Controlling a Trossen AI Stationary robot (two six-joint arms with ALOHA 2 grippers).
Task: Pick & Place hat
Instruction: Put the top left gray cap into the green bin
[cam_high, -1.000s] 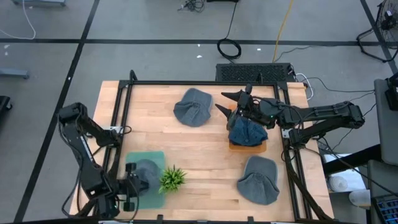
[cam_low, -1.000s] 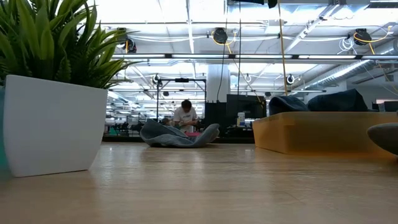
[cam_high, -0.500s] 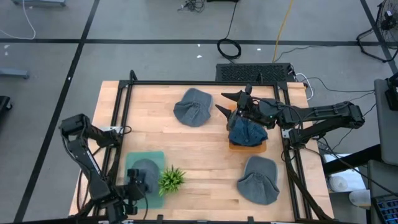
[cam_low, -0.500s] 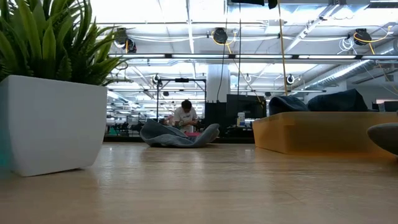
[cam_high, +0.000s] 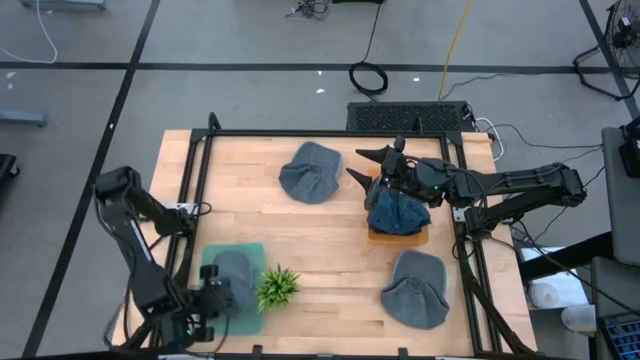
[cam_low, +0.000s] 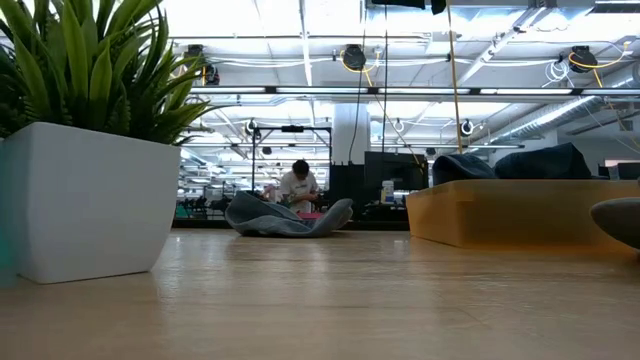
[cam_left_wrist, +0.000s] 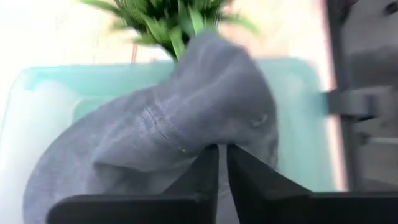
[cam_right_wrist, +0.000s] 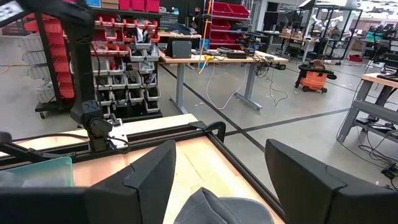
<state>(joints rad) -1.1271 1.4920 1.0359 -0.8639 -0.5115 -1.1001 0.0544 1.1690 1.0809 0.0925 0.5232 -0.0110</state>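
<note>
Left end effector (cam_left_wrist: 222, 163) pinches grey hat (cam_left_wrist: 168, 124) (near table edge (cam_high: 180, 340))

Bright, even overhead light across the workshop table.

Seen from above, the table (cam_high: 330, 240) is evenly lit, with only soft, short shadows beside the hats. At table height, ceiling lights (cam_low: 352, 57) blow out the upper background to white, and the near tabletop and plant pot (cam_low: 85, 205) are soft. The left wrist view is blurred and washed out at its far side, the hat (cam_left_wrist: 168, 134) too close for focus. The right wrist view is clear, its own fingers (cam_right_wrist: 146, 180) slightly soft.
</note>
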